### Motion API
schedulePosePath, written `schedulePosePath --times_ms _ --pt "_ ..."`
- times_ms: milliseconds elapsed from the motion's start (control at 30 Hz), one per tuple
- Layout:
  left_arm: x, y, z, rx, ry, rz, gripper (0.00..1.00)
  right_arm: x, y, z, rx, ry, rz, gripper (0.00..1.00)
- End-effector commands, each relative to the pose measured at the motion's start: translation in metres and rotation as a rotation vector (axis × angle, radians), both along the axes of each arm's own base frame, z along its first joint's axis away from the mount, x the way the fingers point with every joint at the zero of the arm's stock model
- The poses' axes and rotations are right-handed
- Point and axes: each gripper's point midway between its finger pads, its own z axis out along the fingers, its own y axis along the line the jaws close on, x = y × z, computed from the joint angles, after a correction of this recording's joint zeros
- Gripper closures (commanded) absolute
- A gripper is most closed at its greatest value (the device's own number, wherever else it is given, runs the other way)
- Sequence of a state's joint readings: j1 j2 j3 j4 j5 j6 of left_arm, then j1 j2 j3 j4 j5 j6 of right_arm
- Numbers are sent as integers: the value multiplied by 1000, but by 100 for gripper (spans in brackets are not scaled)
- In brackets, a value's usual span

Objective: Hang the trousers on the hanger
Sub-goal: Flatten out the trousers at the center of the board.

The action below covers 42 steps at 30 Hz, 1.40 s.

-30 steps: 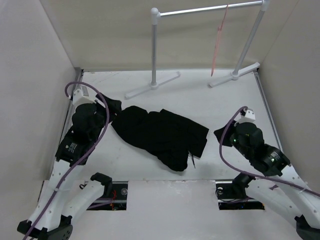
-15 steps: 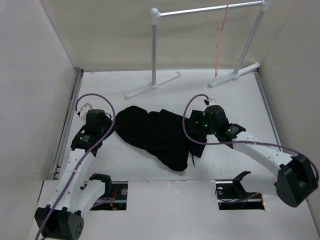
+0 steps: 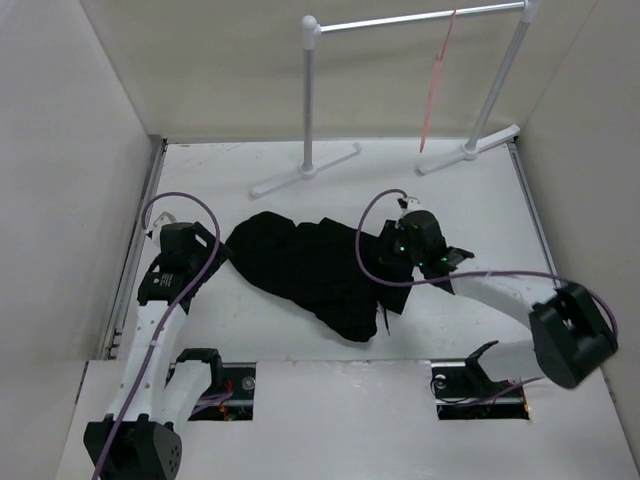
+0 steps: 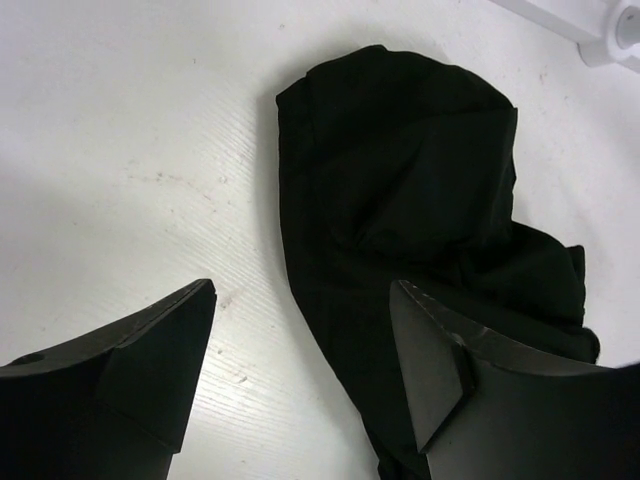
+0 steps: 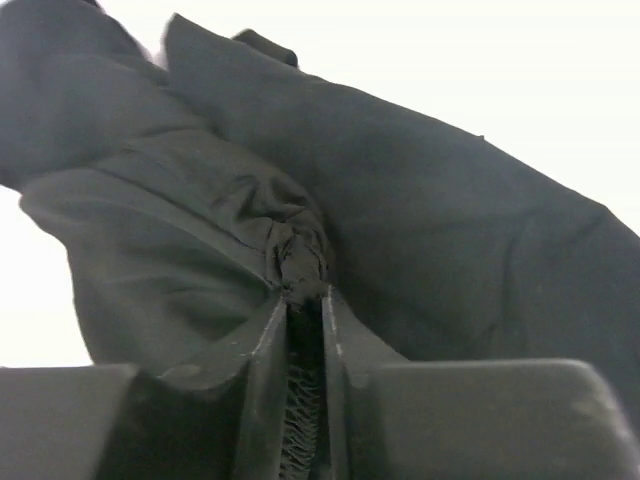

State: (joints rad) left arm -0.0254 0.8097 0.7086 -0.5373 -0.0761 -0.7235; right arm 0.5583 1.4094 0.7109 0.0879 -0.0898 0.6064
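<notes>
The black trousers lie crumpled in the middle of the white table. My right gripper is at their right edge, shut on a pinched fold of the trousers. My left gripper is open and low at their left end; in the left wrist view its gripper straddles the trousers' left edge, one finger over bare table. The thin pink-red hanger hangs from the rail at the back right, seen nearly edge-on.
A white-and-grey garment rail stands at the back on two feet. Beige walls close in left, right and behind. The table's near edge has two openings holding the arm bases.
My right arm swung in from the right side and closed on the trousers' right edge. My left arm drew back from the far left and lowered beside their left end.
</notes>
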Motion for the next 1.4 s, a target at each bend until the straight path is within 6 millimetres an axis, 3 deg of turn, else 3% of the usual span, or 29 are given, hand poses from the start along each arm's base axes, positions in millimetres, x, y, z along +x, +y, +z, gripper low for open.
schedulePosePath --times_ms 0,67,200,267,367,533,633,733,867,1033,1133,1167,1233,1267,1367 --pt "8 -3 7 -39 -44 -12 31 4 -11 92 132 -239 -86 80" --pt "12 -5 12 -46 -58 -18 29 -8 -45 121 107 -279 -189 85" --pt "21 -16 18 -62 -80 -48 27 -36 -145 188 63 -405 -488 88" --pt "26 -26 21 -72 -90 -77 27 -57 -184 216 69 -476 -604 87" --pt "36 -47 23 -87 -96 -126 26 -79 -217 223 37 -492 -704 88" --pt "53 -104 14 -130 -84 -243 26 -102 -265 203 -25 -439 -924 90" --pt "67 -160 15 -176 -100 -338 27 -103 -272 201 -31 -429 -964 91" --pt "73 -207 4 -165 -87 -421 27 -99 -267 202 -13 -420 -946 90" --pt "82 -240 -25 -132 -60 -469 27 -94 -256 213 22 -437 -891 89" --pt "93 -283 -44 -168 -46 -552 32 -89 -246 210 48 -413 -845 89" --pt "108 -293 -67 -153 -1 -552 43 -87 -238 214 73 -421 -813 89" --pt "115 -297 -69 -153 -1 -549 52 -86 -234 216 82 -424 -793 89" --pt "128 -297 -65 -151 -17 -530 82 -85 -227 220 96 -428 -759 89" --pt "135 -294 -58 -150 -32 -515 92 -84 -224 222 101 -428 -748 89" --pt "150 -256 -4 -110 -108 -432 100 -86 -217 241 116 -452 -710 91"
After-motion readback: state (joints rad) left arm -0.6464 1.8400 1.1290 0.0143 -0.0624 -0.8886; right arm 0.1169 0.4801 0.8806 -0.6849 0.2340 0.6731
